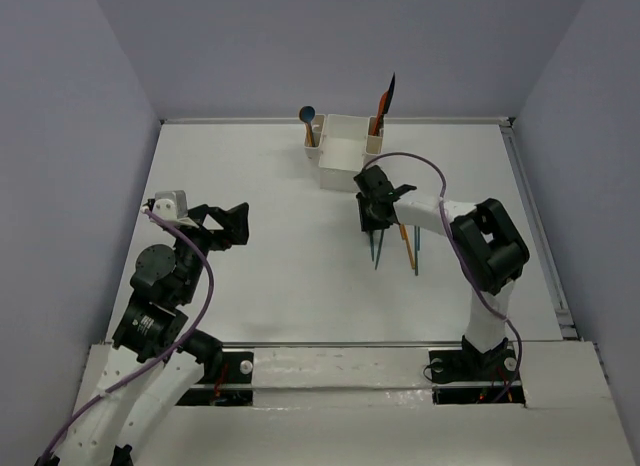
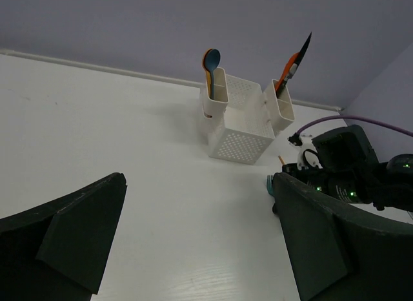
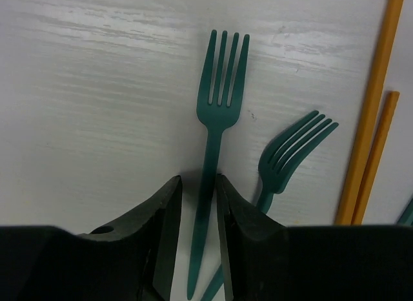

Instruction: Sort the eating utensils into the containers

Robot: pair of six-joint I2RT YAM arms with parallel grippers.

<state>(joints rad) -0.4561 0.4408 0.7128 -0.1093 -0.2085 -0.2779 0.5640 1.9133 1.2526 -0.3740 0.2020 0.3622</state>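
My right jaws are down at the table [image 3: 97,88], straddling the handle of a teal fork [image 3: 219,107] that lies flat. They stand narrow, but a sliver of table shows beside the handle, so I am not pinching it yet. A second fork [image 3: 290,152] and orange chopsticks [image 3: 373,107] lie just beside. My left jaws hang wide open, holding nothing. I judge this the pick-up step: next I close firmly, lift clear of the neighbours, and carry the fork to the caddy [image 2: 242,146] at the far edge, probably its middle bin.
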